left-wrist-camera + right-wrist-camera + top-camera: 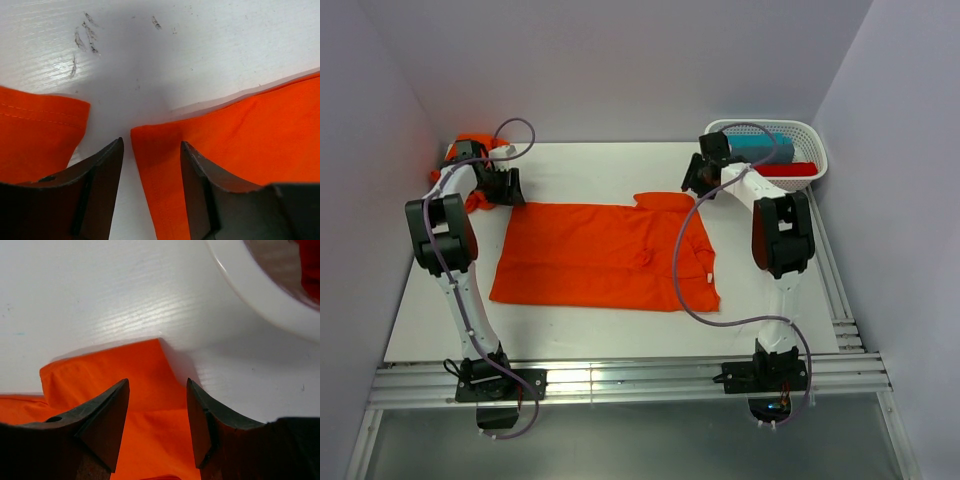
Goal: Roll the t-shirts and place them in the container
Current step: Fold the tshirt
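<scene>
**Two orange t-shirts, one basket, three cloths, two arms**

There are two orange t-shirts. One spread t-shirt [590, 255] lies on the single white table [600, 325], to the near left of the basket [817, 150]. One bunched t-shirt [470, 138] sits far to the basket's left, in the opposite back corner.

The basket is the only one, and it holds three cloths: one teal cloth [760, 150], one grey-blue cloth and one red cloth [788, 169].

Two robot arms stand at the table: the left arm [445, 235] well left of the basket and the right arm [780, 235] just beside it. Each carries one gripper, making two: the left gripper [151, 145] and the right gripper [157, 382], each with two fingers.

Two purple cables run along the arms, the left cable [520, 125] and the right cable [685, 290].
</scene>
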Available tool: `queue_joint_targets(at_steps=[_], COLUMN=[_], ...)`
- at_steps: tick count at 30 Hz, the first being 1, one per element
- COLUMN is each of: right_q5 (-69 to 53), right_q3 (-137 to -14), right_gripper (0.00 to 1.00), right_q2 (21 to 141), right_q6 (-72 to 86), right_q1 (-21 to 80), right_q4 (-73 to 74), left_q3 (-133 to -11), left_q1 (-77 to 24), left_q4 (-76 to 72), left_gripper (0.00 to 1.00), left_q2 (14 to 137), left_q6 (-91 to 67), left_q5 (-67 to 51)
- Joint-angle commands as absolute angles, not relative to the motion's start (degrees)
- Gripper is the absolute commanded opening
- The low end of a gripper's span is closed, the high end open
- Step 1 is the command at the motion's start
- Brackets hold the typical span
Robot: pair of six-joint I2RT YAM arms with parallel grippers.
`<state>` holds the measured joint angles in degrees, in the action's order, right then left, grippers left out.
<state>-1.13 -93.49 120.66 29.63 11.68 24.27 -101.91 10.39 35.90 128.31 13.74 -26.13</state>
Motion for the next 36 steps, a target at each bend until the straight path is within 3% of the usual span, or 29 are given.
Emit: queue_joint_targets(at_steps=[1,8,15,21,25,28,36], right_q5=[-0.7,-0.1,-0.7,-1.4,-2.2,-2.6,-2.0], right_q3=[-98.8,-99.0,-99.9,-99.5,-99.6,-98.7,-96.1], right_gripper=[0.57,0.57,0.57,0.52,0.45,0.30,0.10], right_q2=[122.3,123.4,125.1,124.8,124.7,123.9,120.9], right_q6=[27.8,27.9,27.9,28.0,28.3,28.4,28.3], right_q1=[12.2,12.4,12.7,13.0,13.0,13.0,13.1], right_q4=[26.4,27.1,27.6,26.7,26.5,25.8,25.1], left_q3=[-102.1,-102.2,-101.4,-99.1,-98.2,-96.4,-93.3], left_q1=[9.8,9.3,9.1,9.0,9.1,9.0,9.0], left_q4=[35.0,35.0,33.9,31.4,30.4,28.5,25.1], left_gripper=[0.53,0.41,0.21,0.12,0.06,0.03,0.00], left_q2=[128.2,128.4,127.9,126.0,124.9,123.1,118.8], left_q6=[13.2,13.0,12.4,11.7,11.0,10.2,8.6], left_q5=[-27.6,-27.2,-26.5,-25.8,-25.8,-25.8,-26.2])
